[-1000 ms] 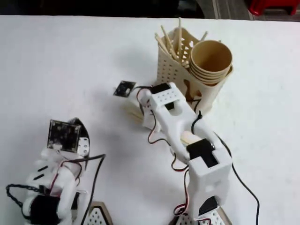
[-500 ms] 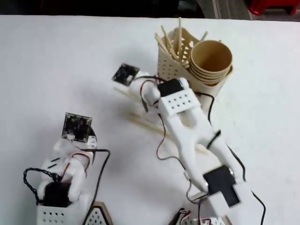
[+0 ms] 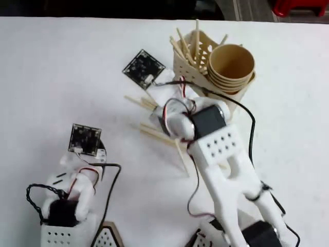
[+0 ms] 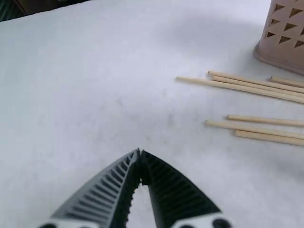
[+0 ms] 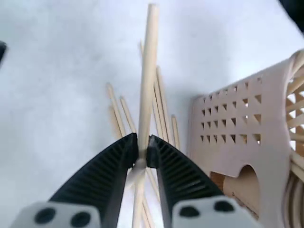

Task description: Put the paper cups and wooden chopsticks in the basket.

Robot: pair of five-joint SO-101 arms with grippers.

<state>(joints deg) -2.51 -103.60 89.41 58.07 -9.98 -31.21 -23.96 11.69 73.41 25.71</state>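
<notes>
The right tool [image 5: 141, 153] is narrowed to a stick's width. Its black jaws pinch one wooden chopstick [image 5: 148, 71] low on its length. The stick's long axis runs straight out past the tips, over the white surface [image 5: 57, 71]. Under and just beyond the tips lie loose chopsticks [image 5: 115, 107], roughly parallel with the held one. The basket [image 5: 228, 137] stands just beside this tool, holding stacked paper cups [image 3: 231, 64] and upright chopsticks [image 3: 193, 43]. The left tool [image 4: 140, 156] is closed tip to tip on nothing, with more loose sticks lying crosswise ahead of it.
</notes>
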